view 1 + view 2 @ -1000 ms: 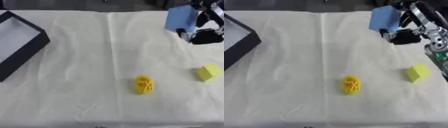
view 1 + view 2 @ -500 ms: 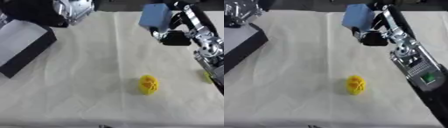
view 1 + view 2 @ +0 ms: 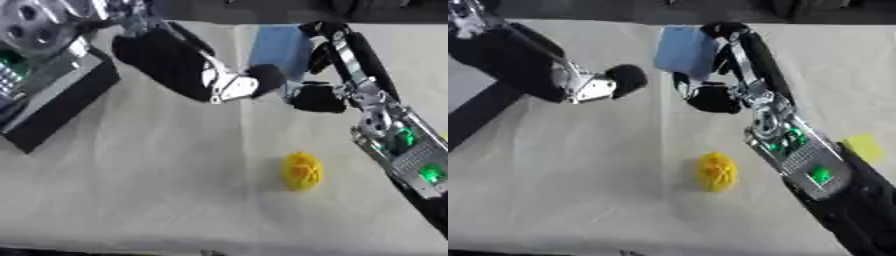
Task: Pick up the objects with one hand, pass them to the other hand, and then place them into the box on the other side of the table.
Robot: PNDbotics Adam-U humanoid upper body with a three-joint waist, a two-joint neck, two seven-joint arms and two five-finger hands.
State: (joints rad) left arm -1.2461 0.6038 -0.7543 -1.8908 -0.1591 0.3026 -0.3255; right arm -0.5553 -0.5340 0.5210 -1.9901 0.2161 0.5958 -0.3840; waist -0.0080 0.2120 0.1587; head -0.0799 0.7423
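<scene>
My right hand [image 3: 709,96] is shut on a blue block [image 3: 684,50], held above the cloth at the top centre. My left hand [image 3: 179,65] has come in from the upper left and is open, its thumb tip [image 3: 265,77] just short of the blue block's lower left. A yellow lumpy object [image 3: 302,171] lies on the white cloth below both hands. A yellow block [image 3: 864,147] lies at the right, partly hidden behind my right forearm. The black box [image 3: 61,102] stands at the left edge, partly covered by my left arm.
A white creased cloth [image 3: 149,190] covers the table. My right forearm [image 3: 802,160], with green lights, crosses the right side down to the lower right corner. The table's far edge runs along the top.
My left arm has swung in from the upper left to the centre. My right hand has carried the blue block leftward towards it. The camera has also shifted.
</scene>
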